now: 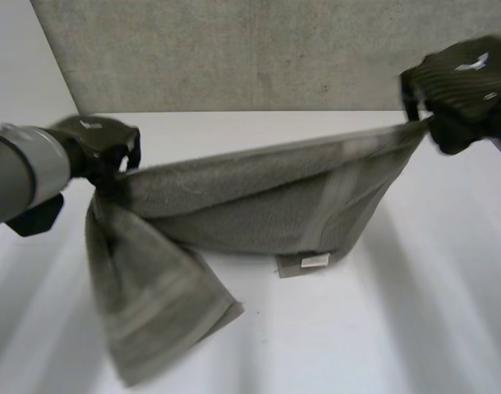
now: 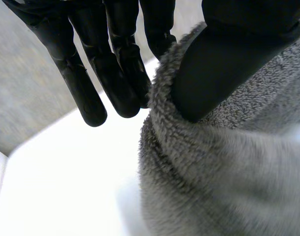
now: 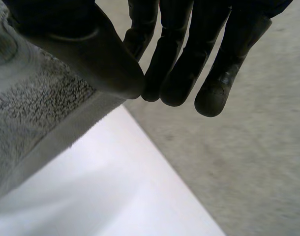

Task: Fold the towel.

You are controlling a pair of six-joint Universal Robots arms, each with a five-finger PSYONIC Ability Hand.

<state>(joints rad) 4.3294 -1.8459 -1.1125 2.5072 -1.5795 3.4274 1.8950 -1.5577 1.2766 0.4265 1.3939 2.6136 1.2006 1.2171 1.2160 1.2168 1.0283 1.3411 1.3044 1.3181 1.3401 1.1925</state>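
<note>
Since a fold probably needs a taut upper edge, the grey terry-cloth towel (image 1: 259,205) hung stretched between the raised left hand (image 1: 103,148) and right hand (image 1: 460,90), its left end draping onto the white surface (image 1: 382,328).

Left wrist view: thumb clamped bunched cloth against near-straight fingers (image 2: 110,73).

Right wrist view: thumb and fingertips (image 3: 177,83) pinched the towel's banded edge.

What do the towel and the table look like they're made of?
Towel: grey terry cloth, probably cotton; it has a fuzzy looped pile and hangs in soft folds. Table: hard, smooth and white, perhaps laminate or painted board; it is an even colour with no grain and a faint sheen.
</note>
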